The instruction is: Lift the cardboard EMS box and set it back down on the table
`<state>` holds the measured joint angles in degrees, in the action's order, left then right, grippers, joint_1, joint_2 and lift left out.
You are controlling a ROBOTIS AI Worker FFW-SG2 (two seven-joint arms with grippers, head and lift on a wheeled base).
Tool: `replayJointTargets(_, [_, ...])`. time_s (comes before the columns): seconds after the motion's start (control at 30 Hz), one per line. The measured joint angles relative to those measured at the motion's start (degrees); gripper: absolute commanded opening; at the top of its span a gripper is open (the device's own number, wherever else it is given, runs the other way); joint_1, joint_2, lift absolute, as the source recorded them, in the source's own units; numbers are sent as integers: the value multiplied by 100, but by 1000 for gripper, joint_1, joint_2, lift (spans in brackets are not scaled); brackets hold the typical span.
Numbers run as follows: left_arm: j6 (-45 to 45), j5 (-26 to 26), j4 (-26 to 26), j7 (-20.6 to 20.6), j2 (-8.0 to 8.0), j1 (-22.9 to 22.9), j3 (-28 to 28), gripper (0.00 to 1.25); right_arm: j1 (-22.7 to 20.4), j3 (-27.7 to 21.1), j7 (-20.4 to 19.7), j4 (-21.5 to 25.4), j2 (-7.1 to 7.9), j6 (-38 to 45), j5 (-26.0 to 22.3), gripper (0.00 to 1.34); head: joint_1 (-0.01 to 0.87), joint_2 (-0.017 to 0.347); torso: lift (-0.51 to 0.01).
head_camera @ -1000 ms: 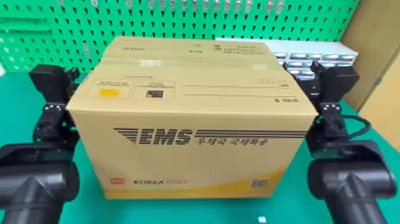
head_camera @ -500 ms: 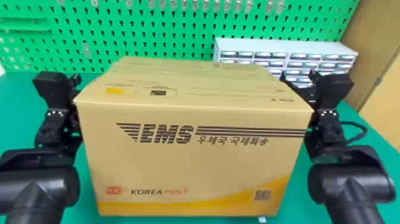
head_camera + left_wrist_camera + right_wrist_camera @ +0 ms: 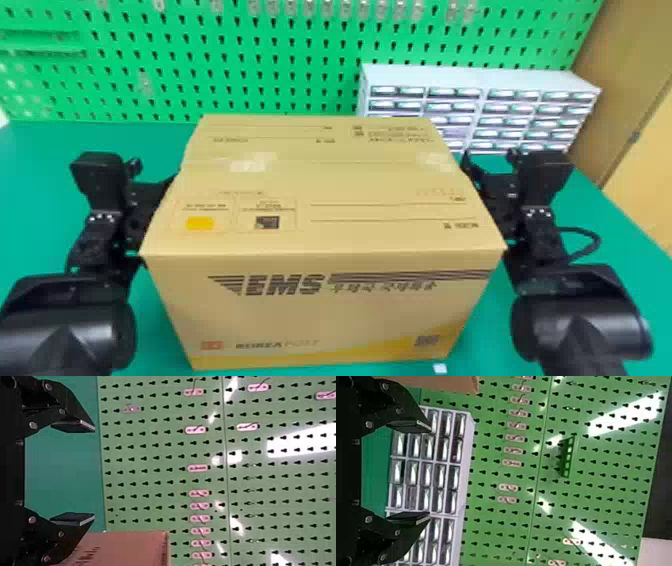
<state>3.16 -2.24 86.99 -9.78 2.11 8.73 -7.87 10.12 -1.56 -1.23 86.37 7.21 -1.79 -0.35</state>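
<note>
The cardboard EMS box [image 3: 325,310] is between the two arms, top up, its printed front facing me. Whether its underside rests on the green table [image 3: 40,210] cannot be told. My left gripper [image 3: 150,195] is at the box's left side and my right gripper [image 3: 492,192] at its right side, both partly hidden by it. In the left wrist view, the left gripper [image 3: 93,473] has its fingers wide apart with nothing between them, the box [image 3: 130,546] beside one finger. The right gripper [image 3: 430,472] is likewise open in the right wrist view, near the box [image 3: 447,383].
A white drawer cabinet [image 3: 480,80] stands behind the box on the right, in front of a green pegboard [image 3: 225,65]. A small white piece [image 3: 440,369] lies by the box's front lower right corner. A cable loops beside the right arm.
The box has come down between the arms, both grippers moving lower with it. Its front tilted up toward me half a second ago; now more of the top shows again.
</note>
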Motion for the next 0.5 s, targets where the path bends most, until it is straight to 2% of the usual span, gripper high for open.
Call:
replayJointTargets(0.23, [0,-36,-65,3,0,-34,-67,785,-61,-49,1,-48,-9,24,-13,853,678,-14,-105])
replayJointTargets(0.5, [0,-49,-40,2,0,2,-289,785,-186,-353,3,297,2,79,2,853,678,-14,-105])
